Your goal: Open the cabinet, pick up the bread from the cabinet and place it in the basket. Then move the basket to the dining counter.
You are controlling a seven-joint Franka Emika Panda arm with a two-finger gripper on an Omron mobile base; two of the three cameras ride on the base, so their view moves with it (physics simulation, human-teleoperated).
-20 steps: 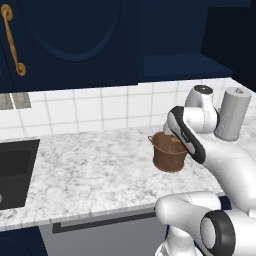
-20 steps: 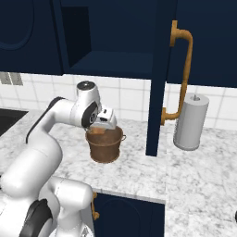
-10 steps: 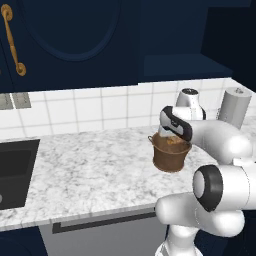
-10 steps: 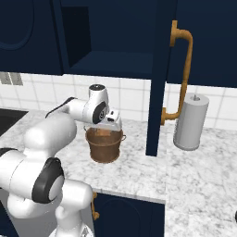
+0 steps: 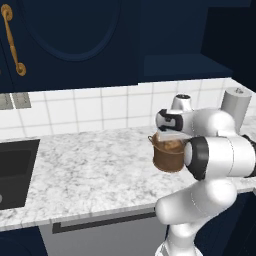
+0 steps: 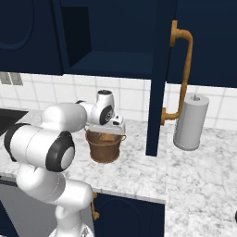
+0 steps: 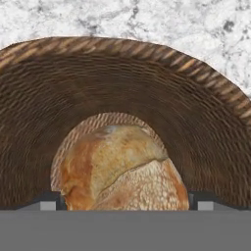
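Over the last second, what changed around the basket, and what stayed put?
The arm reached out, its elbow swinging up and away from the cameras, while the gripper, holding the bread, moved forward and down into the basket. Nothing was gripped or released. The bread is held between the fingers, inside the basket's mouth; the basket, the open cabinet and the grey cylinder stayed put.

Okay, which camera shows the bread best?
The hand view: the bread shows large between the fingers, above the basket floor. In the left base view it is a pale patch inside the rim; in the right base view it is barely visible.

Both base views flank the basket [image 5: 169, 155] from the front; the hand view peers closely inside it.
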